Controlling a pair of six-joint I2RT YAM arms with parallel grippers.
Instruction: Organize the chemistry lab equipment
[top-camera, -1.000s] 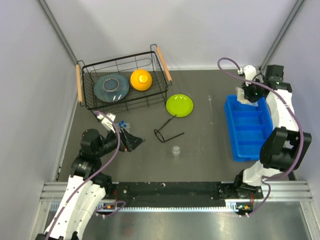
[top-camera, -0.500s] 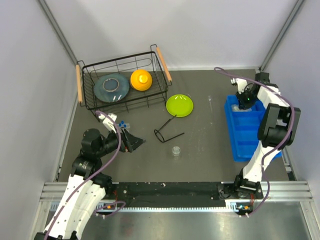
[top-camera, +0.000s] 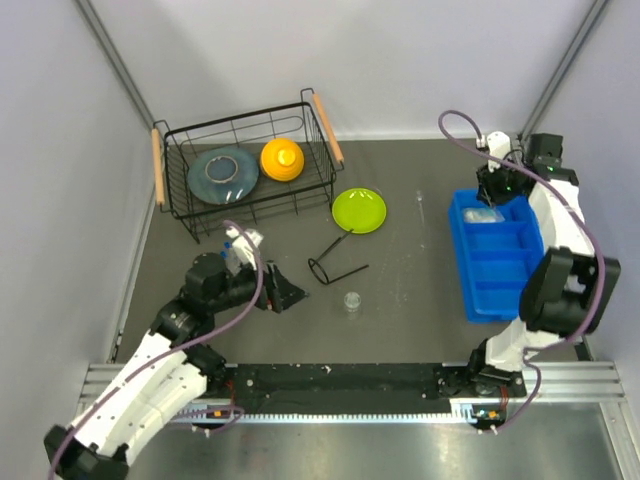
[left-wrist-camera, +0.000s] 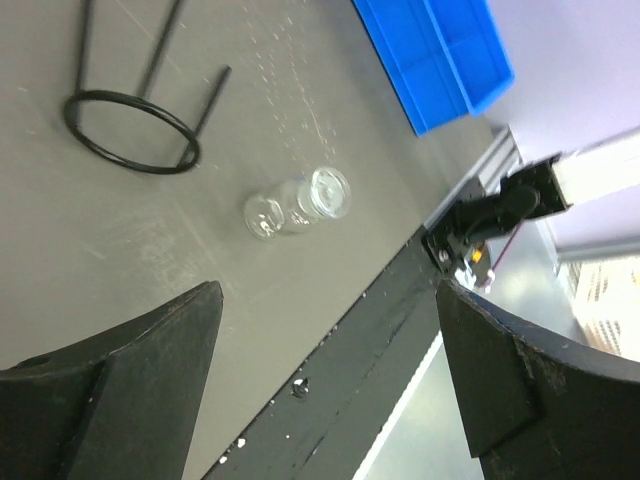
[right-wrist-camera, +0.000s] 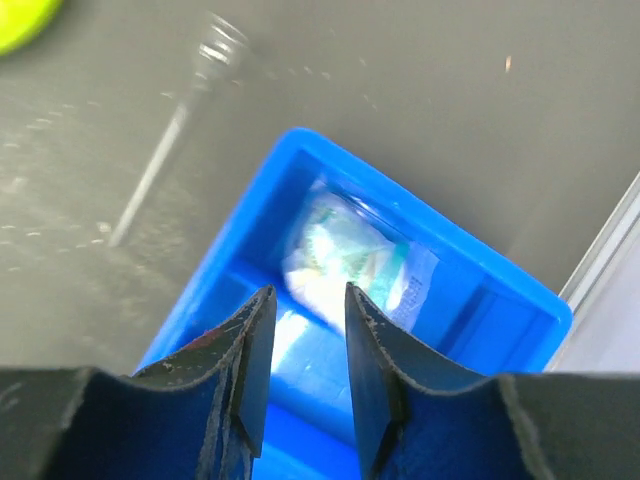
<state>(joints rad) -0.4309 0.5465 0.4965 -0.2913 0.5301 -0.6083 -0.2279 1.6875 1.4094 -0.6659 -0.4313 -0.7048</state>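
The crinkly clear packet (right-wrist-camera: 355, 258) lies in the far compartment of the blue bin (top-camera: 497, 275); it also shows in the top view (top-camera: 483, 214). My right gripper (right-wrist-camera: 306, 296) hovers just above it, open and empty. The thin glass rod (right-wrist-camera: 160, 170) lies on the table left of the bin. The black wire ring stand (top-camera: 335, 262) and the tiny round clear dish (top-camera: 352, 300) lie mid-table. My left gripper (top-camera: 290, 298) is open and empty, well above the table left of the dish (left-wrist-camera: 300, 200). A blue-capped tube (top-camera: 228, 243) peeks out behind the left arm. The rack is hidden.
A black wire basket (top-camera: 320, 135) at the back left holds a grey plate (top-camera: 222, 176) and an orange bowl (top-camera: 282, 159). A lime-green plate (top-camera: 359, 210) lies beside it. Grey walls close in both sides. The black base rail (left-wrist-camera: 400, 330) runs along the near edge.
The right gripper dipped into the bin, let go of the packet and rose a little. The left arm swung forward and right toward the dish.
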